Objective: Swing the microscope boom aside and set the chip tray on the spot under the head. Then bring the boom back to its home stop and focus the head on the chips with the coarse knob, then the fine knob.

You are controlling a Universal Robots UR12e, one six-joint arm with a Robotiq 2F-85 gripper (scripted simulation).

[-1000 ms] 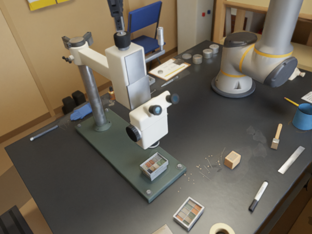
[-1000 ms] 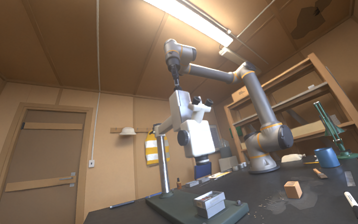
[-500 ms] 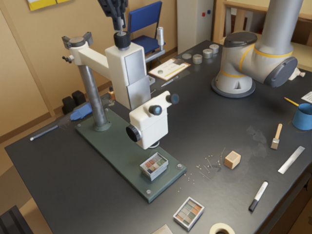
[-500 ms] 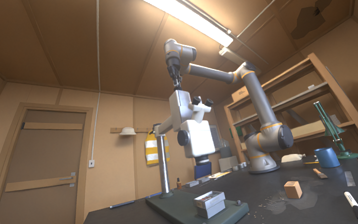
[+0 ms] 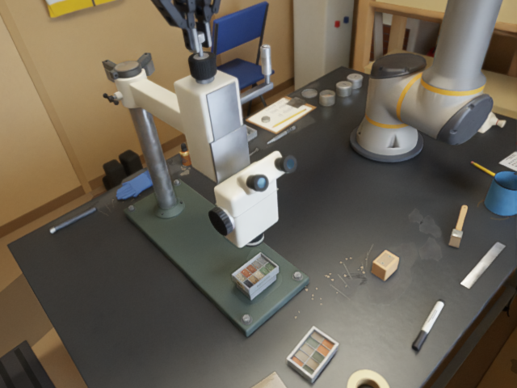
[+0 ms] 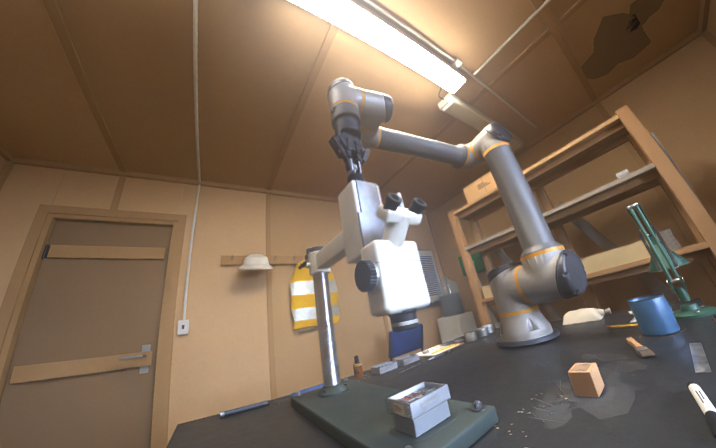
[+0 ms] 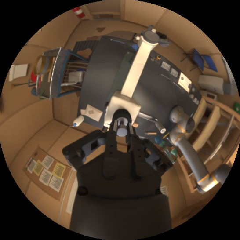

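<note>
The small silver fine knob [image 7: 122, 130], partly hidden between the fingers, is held by my closed gripper [image 5: 198, 41] on top of the microscope column. It sits above the black ribbed coarse knob [image 5: 202, 66]. The white boom [image 5: 155, 98] reaches from the steel post [image 5: 154, 161] to the column, and the head [image 5: 250, 204] hangs over the chip tray [image 5: 255, 275]. The tray, with coloured chips in compartments, rests on a small block on the green base plate [image 5: 209, 250] under the head's lens.
The arm's base [image 5: 401, 112] stands at the table's far right. A second chip tray [image 5: 312, 353], a wooden cube [image 5: 385, 265], a marker [image 5: 428, 325], a brush [image 5: 458, 226], a steel rule [image 5: 482, 265] and a blue cup [image 5: 502, 193] lie on the table to the right.
</note>
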